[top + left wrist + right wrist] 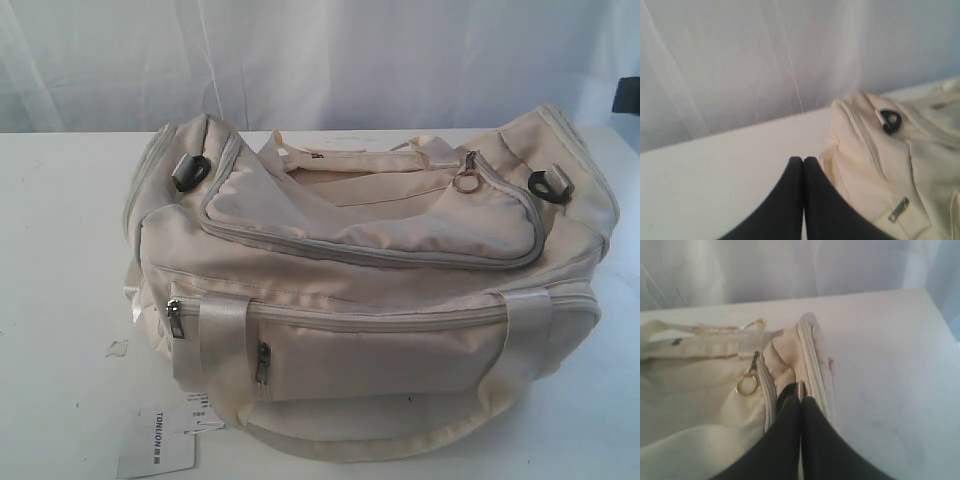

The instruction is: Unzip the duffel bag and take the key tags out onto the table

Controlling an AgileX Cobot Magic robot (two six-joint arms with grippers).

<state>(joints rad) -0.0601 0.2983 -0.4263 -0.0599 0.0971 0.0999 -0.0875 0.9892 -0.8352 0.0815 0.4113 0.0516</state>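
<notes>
Cream duffel bag (380, 290) spans the frame; ringed zipper pull (467, 182) sits upper right, nearer your right jaws than left jaws; both closed, empty.

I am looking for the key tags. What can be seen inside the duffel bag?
Nothing of the inside shows: the top flap covers the duffel bag. Any key tags are hidden.

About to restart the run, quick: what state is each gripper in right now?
Left gripper: closed, holding nothing, beside the duffel bag.
Right gripper: closed, holding nothing, at the duffel bag's end.
</notes>
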